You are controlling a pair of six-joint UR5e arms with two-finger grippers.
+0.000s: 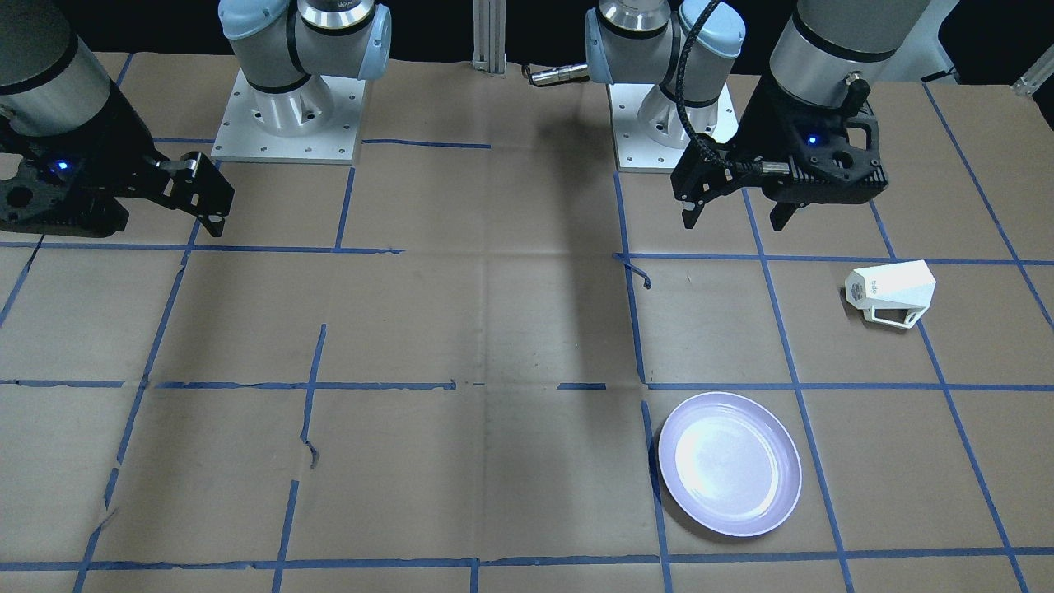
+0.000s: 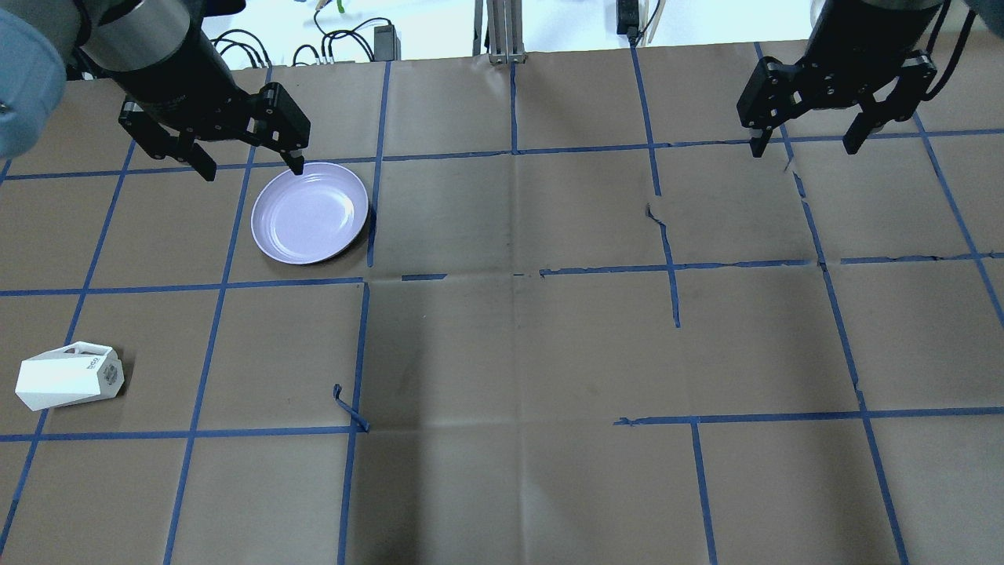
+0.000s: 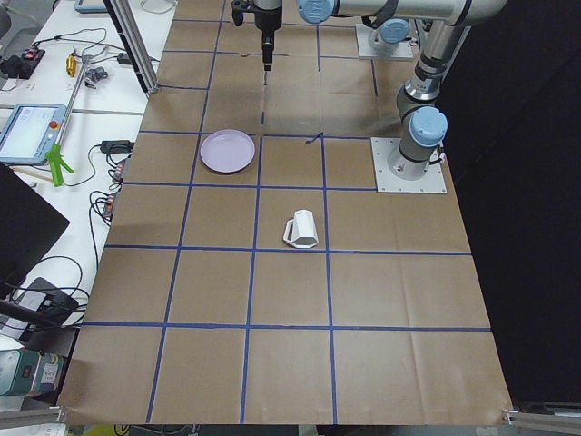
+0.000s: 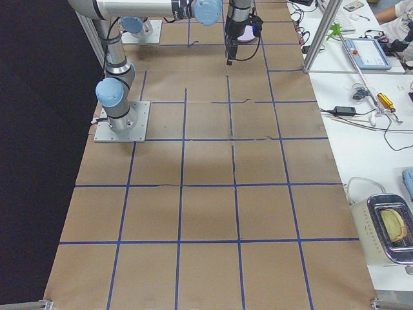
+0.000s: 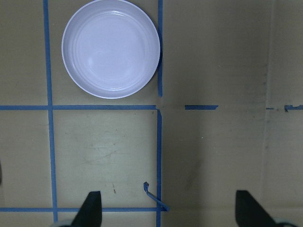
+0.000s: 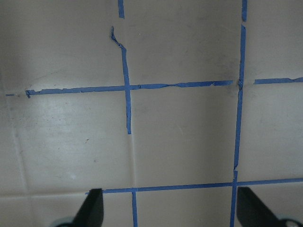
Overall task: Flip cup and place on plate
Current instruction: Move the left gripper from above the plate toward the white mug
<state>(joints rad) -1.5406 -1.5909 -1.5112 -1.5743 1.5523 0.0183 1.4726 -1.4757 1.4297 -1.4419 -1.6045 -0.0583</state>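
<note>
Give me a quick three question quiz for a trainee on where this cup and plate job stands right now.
1. Multiple choice: how does the cup lie?
A. on its side, apart from the plate
B. upright on the plate
C. upside down on the plate
2. True or false: the left gripper is shut on the cup.
3. Short answer: nearer which arm do the cup and plate both lie?

Key: 1 A; 2 false, it is open and empty; 3 the left arm.
</note>
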